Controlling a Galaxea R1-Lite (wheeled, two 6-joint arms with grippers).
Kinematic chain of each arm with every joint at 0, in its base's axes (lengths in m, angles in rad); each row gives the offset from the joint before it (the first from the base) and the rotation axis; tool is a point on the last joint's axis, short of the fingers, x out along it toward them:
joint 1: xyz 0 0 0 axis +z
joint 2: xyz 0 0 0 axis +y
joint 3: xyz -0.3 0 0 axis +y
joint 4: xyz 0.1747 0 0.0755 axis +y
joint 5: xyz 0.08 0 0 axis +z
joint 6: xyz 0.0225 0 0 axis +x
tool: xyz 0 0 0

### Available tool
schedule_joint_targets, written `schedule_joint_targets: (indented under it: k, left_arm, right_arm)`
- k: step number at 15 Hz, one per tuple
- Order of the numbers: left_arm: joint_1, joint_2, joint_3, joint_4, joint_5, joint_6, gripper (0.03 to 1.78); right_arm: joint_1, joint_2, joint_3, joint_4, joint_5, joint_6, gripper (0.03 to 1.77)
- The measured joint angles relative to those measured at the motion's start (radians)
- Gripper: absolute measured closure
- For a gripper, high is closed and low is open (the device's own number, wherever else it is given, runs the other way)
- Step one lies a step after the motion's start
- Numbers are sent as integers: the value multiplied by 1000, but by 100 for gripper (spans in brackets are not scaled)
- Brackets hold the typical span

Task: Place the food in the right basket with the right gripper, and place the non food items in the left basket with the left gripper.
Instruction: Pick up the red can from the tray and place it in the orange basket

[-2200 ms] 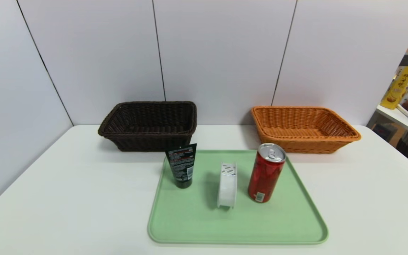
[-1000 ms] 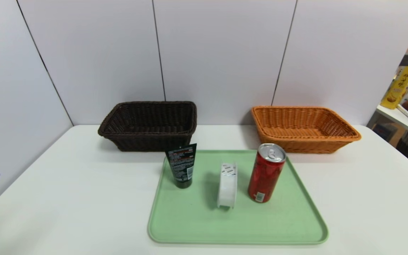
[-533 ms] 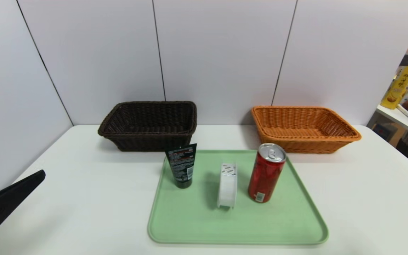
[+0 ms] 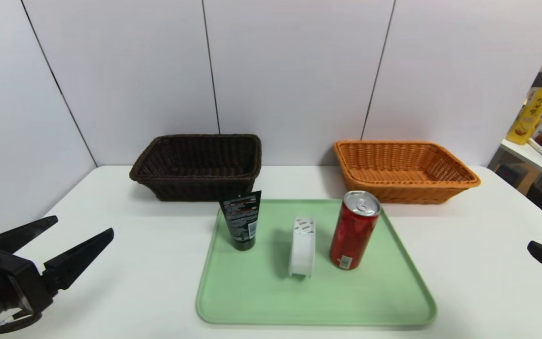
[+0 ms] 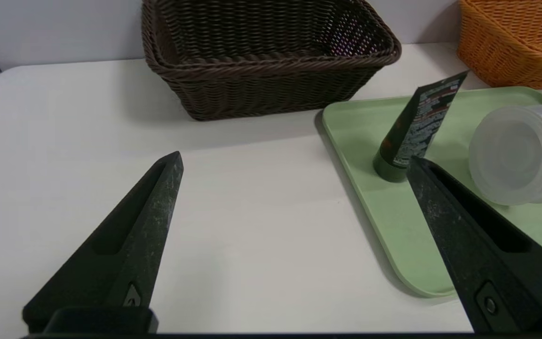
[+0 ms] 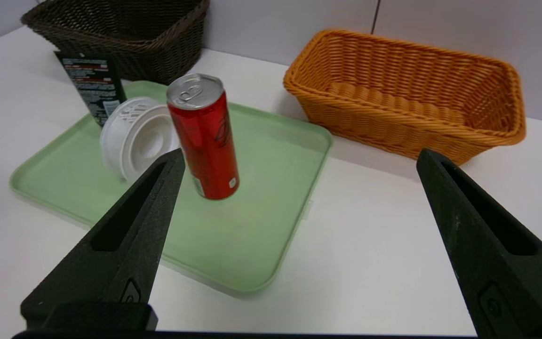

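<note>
I see bare white table [image 4: 125,263] on both sides of the green tray [image 4: 313,301], and both baskets sit against the back wall. My left gripper [image 4: 80,235] hovers at 8 o'clock with fingers spread wide and holding nothing, the black tube [image 4: 241,219] and white roll [image 4: 302,246] well off toward its 2 o'clock. My right gripper [image 6: 299,160], likewise spread and empty, is at 4 o'clock; the red can [image 4: 354,229] stands upright at its 10 o'clock, the orange basket [image 4: 402,170] behind. I cannot read the tube's print.

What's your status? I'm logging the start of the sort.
Left gripper open at the table's left edge, right gripper open at its right edge. Red can, black tube, white roll upright on green tray. Nothing blocking.
</note>
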Motion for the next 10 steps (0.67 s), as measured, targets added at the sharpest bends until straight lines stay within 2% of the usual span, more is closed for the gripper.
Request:
schedule_joint_targets:
  k: [1, 3, 4, 7, 10]
  left_arm:
    - [-60, 21, 8, -29, 49, -13, 12]
    - [-164, 59, 19, -75, 145, -34, 12]
    - [-197, 73, 23, -82, 172, -39, 12]
    - [-243, 95, 29, -85, 182, -39, 12]
    - [-258, 101, 33, -85, 183, -34, 12]
  right_arm:
    - [19, 12, 7, -1, 5, 0, 10]
    - [37, 23, 26, -1, 50, 1, 10]
    - [41, 26, 37, -1, 71, 1, 10]
    - [43, 33, 71, -1, 121, 0, 10]
    - [44, 62, 94, -50, 122, 0, 10]
